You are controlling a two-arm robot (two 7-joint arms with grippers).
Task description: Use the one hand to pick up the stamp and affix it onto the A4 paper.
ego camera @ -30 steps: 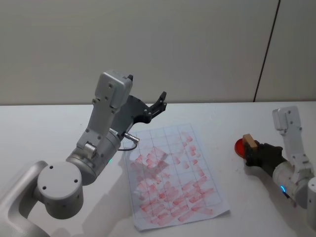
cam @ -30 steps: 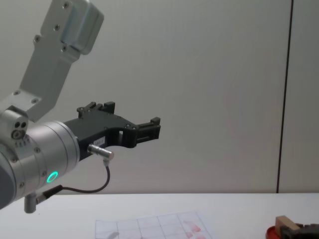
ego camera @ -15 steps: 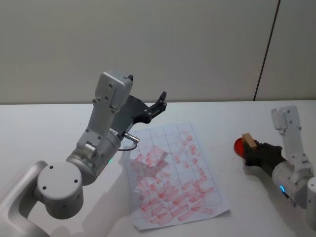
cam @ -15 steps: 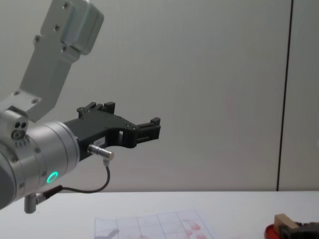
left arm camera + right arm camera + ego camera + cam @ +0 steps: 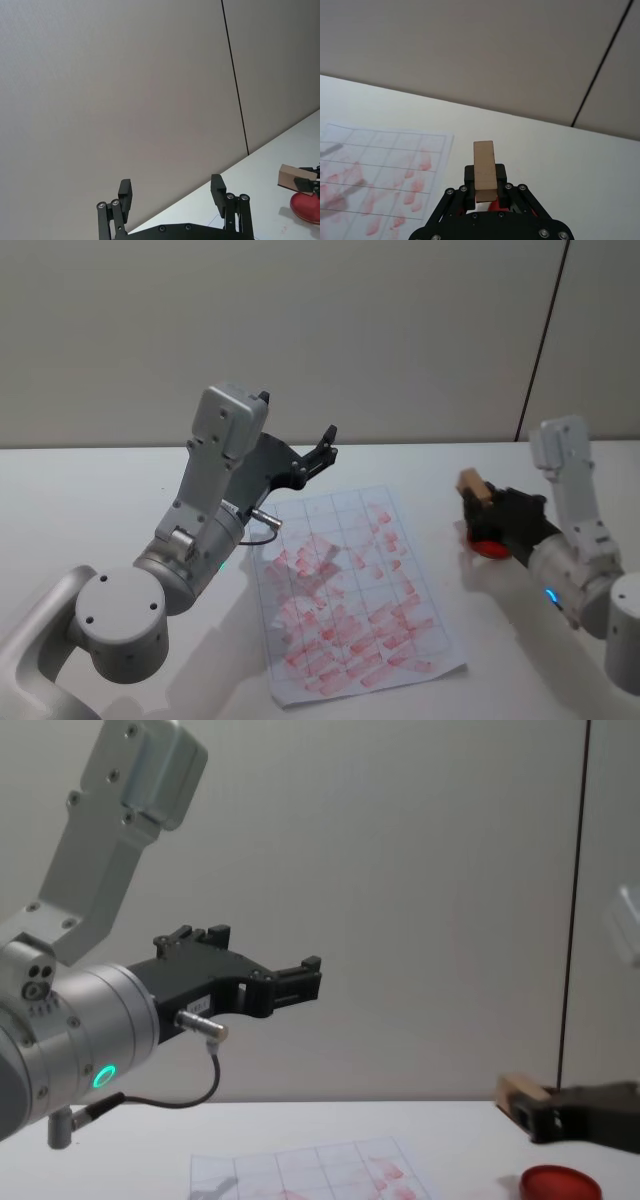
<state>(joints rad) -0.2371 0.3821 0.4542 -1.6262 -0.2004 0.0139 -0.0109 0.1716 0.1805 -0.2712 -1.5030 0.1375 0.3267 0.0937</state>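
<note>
The right gripper [image 5: 482,504], pinching the stamp [image 5: 472,484], is carrying it leftward toward the A4 paper [image 5: 350,590], having just lifted it off the red ink pad [image 5: 490,546]; pressing is likely coming next. The left gripper [image 5: 171,194] is idling, spread, above the white table [image 5: 80,490] before a plain wall [image 5: 400,330].

My left arm [image 5: 195,540] and right arm [image 5: 583,545]: silver-grey, round joints, boxy pale housings. My left gripper [image 5: 171,186] and right gripper [image 5: 485,175]: black, silver screws [image 5: 450,190]. Noted: green ring light [image 5: 104,1074] left, blue light [image 5: 548,593] right, thin black cable [image 5: 190,1098].
</note>
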